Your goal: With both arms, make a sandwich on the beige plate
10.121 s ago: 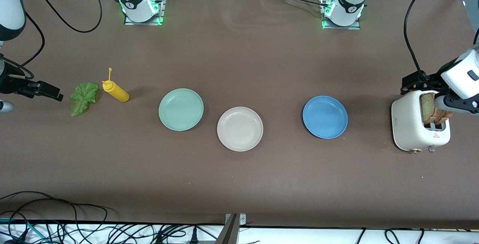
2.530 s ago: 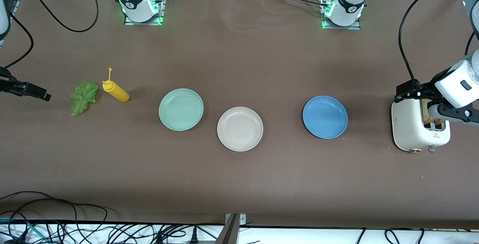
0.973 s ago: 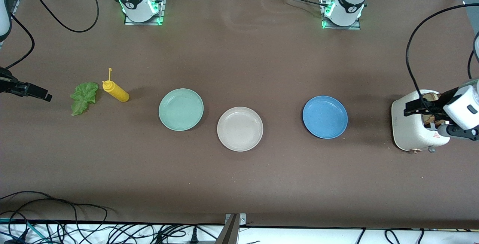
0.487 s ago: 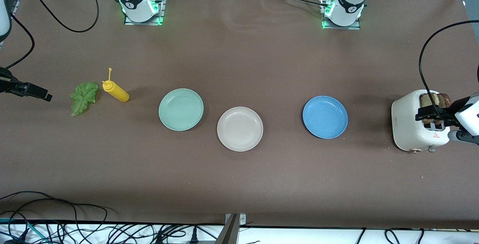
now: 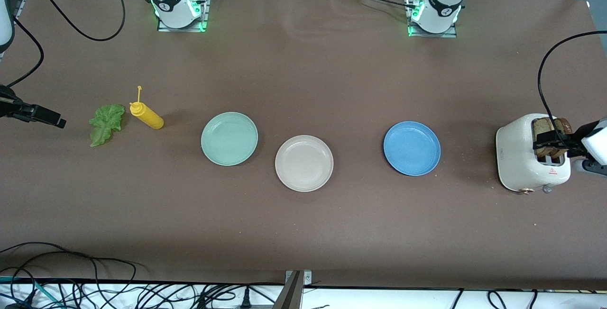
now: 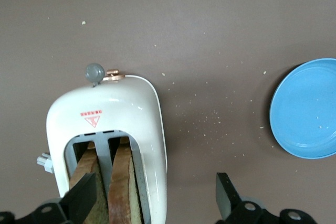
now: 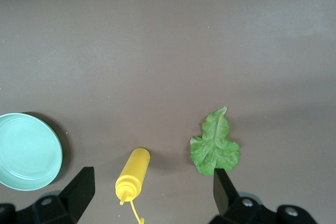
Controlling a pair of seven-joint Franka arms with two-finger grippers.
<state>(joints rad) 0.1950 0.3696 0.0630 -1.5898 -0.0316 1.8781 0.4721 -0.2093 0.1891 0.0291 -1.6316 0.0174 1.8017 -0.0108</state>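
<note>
A wide table with a matte brown top fills the scene under even light. Along its edge nearest the front camera, tangled black cables lie on a white ledge.

The counter is plain dull brown. On it lie three plain plates: a mint-green plate, a cream-beige plate and a blue plate. The lettuce leaf is bright ruffled green; the squeeze bottle is yellow all over. The toaster is cream-white with a small red triangle mark and a copper-coloured knob, and the bread slices in it are tan-brown with darker crust.
</note>
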